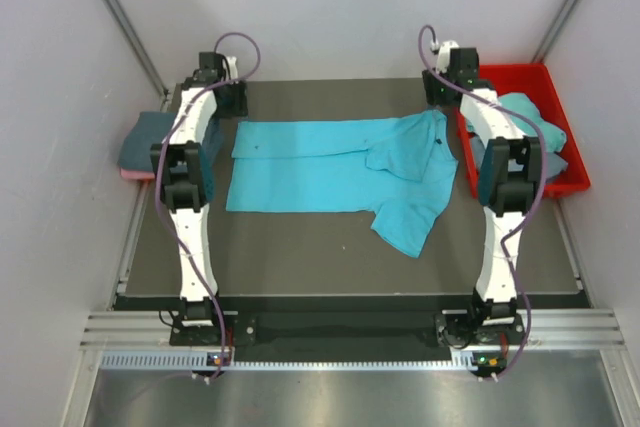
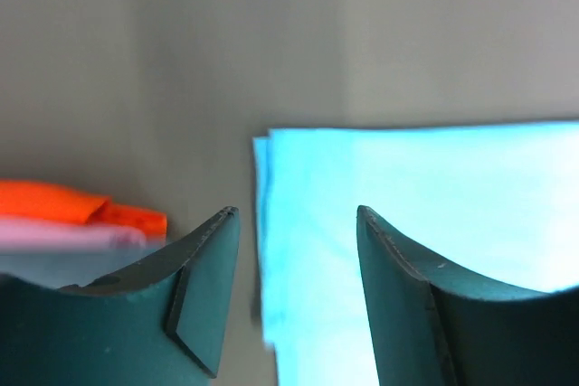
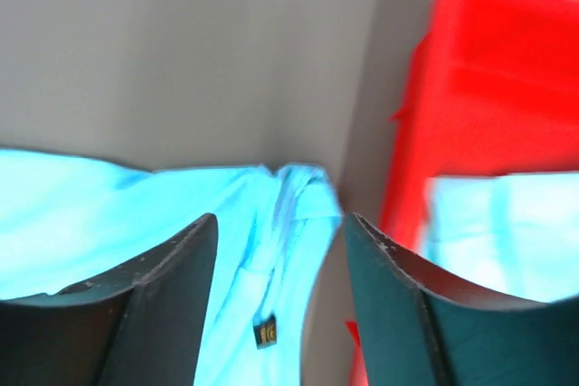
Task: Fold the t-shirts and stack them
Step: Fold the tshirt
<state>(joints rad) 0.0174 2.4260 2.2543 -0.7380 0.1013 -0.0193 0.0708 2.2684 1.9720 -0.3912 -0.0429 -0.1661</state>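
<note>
One red bin (image 1: 520, 72), right of the right pincer (image 3: 279, 219), holds a teal t-shirt (image 1: 537, 127); that pincer and the left pincer (image 2: 297, 211) gape wide.

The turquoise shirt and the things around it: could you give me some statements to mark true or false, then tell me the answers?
1. The turquoise shirt lies on the dark table between the two arms. True.
2. The red bin is empty. False: a teal cloth lies in it.
3. The left tool is clamped on the turquoise shirt. False: its fingers stand apart with nothing pinched between them.
4. A folded grey-blue cloth sits at the table's left edge. True.
5. The right tool is open above the turquoise shirt. True.
</note>
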